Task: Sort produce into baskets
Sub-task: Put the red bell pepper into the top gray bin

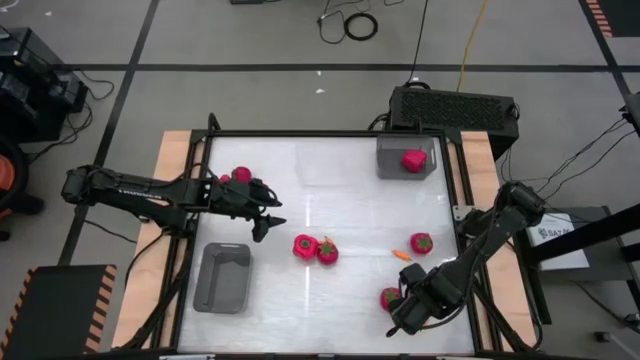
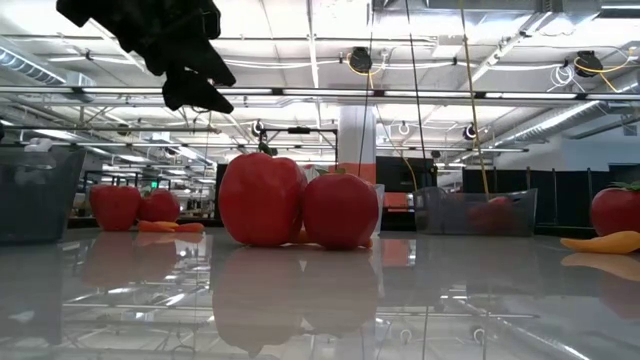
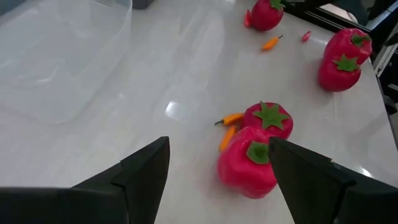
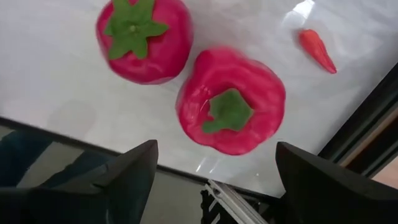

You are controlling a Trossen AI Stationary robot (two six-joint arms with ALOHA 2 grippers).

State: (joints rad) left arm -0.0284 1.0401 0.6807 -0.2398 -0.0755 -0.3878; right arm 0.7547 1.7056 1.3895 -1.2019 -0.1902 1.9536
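1. Produce lies scattered on the counter [image 1: 340, 300]: a touching pair of red fruits [image 1: 315, 248] at centre, one fruit [image 1: 421, 243] at 3 o'clock with a small orange pepper [image 1: 401, 255] beside it.
2. One grey basket [image 1: 222, 277] sits at 8 o'clock; the other basket [image 1: 405, 157] at 1 o'clock holds one fruit [image 1: 413, 160].
3. Left gripper [image 1: 266, 213] hangs at 9 o'clock, jaws spread, gripping nothing.
4. Right gripper [image 1: 402, 305] hovers at 5 o'clock over two fruits [image 4: 231, 102], jaws spread.
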